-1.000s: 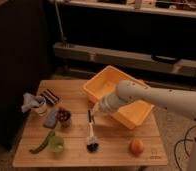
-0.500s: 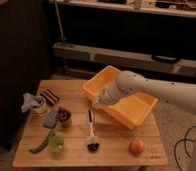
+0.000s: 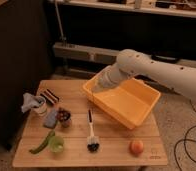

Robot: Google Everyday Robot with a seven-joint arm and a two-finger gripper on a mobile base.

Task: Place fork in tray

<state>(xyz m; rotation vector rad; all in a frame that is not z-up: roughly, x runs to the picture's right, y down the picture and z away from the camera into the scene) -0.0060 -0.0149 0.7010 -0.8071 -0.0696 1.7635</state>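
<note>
The tray (image 3: 133, 107), a large yellow-orange bin, sits at the back right of the wooden table (image 3: 111, 150). My white arm reaches in from the right. Its gripper (image 3: 94, 90) hangs just over the tray's left rim, pointing down and shut. A thin sliver, the fork (image 3: 93, 94), hangs from the gripper against that rim; most of it is hard to make out.
A black-handled brush (image 3: 91, 131) lies in front of the tray. An orange fruit (image 3: 136, 146) is front right. At the left are a green cup (image 3: 55, 144), a green pod (image 3: 42, 142), a dark cup (image 3: 64, 116), a striped sponge (image 3: 52, 96) and a white cup with blue cloth (image 3: 33, 103).
The gripper has risen and still hangs at the tray's left rim. The arm has swung up and back with it.
</note>
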